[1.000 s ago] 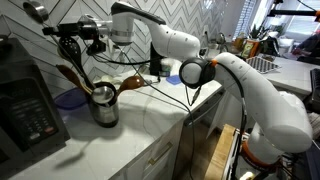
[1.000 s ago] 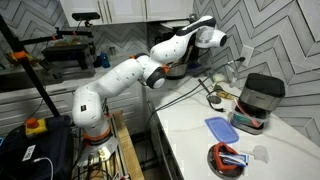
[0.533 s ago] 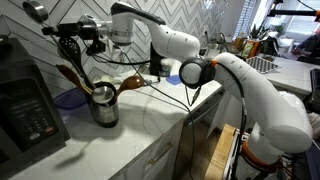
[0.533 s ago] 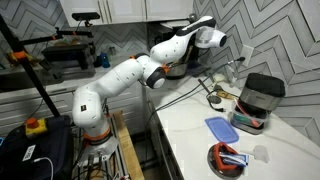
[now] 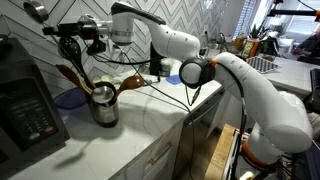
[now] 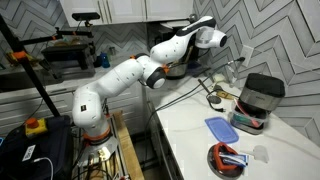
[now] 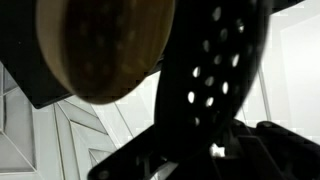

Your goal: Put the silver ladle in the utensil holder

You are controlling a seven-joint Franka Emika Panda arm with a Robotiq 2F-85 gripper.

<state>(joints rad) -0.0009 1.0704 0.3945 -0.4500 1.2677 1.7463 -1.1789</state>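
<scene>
Exterior view: my gripper (image 5: 68, 40), clamped on the silver ladle (image 5: 37, 12), hangs above the utensil holder (image 5: 104, 106), ladle bowl uppermost. I judge lowering and release remain.

The Panda arm (image 5: 245, 90) arches up well behind its Robotiq gripper (image 5: 72, 40), held level, jaws apparently pressed shut, wrist (image 5: 125, 25) just behind.
</scene>
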